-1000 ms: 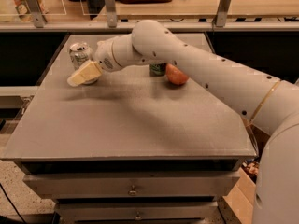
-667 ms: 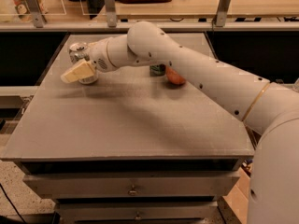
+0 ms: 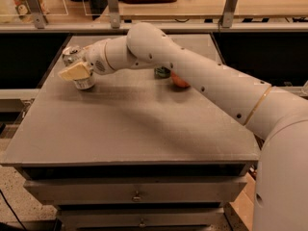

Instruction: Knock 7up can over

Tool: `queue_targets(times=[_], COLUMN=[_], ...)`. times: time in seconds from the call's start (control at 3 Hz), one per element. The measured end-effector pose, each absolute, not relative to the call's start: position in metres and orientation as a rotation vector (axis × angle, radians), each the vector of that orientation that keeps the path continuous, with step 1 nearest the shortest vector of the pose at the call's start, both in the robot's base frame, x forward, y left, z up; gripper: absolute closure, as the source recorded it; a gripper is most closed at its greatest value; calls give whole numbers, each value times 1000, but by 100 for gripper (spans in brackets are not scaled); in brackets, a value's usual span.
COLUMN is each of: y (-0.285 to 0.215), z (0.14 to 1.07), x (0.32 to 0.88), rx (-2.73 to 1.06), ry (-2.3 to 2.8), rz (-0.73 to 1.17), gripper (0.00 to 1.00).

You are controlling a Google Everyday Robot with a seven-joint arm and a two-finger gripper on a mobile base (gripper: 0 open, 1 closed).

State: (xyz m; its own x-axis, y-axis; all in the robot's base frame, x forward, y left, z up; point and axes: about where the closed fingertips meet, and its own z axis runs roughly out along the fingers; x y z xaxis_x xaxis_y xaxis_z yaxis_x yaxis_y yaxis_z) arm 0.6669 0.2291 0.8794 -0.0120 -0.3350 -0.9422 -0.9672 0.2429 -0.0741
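Observation:
The 7up can [image 3: 84, 82] is a silver-white can with a silver top, standing at the far left of the grey table [image 3: 144, 129]. Its top leans to the left. My gripper [image 3: 74, 72] is directly in front of the can's middle and touches it. Its cream fingers are still partly open, closing around the can. The gripper hides most of the can's side. My white arm reaches in from the right, across the back of the table.
A darker green can [image 3: 162, 72] and an orange fruit [image 3: 179, 81] sit at the back centre, partly hidden behind my arm. A shelf with metal posts [image 3: 112, 6] runs behind the table. A dark gap lies left of the table.
My gripper has moved left, from in front of the can onto its side. The can's top has shifted left, so it now leans.

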Motion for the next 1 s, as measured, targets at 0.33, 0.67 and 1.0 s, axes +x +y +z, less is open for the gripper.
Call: queue_targets(times=[0.33,0.67,1.0], y=[232,225,197], z=[884,891,894], x=[657,645,636], rx=[-1342,-1503,-1732], ry=[1568,1627,1677], rz=[752,574,273], gripper=[87,100,100])
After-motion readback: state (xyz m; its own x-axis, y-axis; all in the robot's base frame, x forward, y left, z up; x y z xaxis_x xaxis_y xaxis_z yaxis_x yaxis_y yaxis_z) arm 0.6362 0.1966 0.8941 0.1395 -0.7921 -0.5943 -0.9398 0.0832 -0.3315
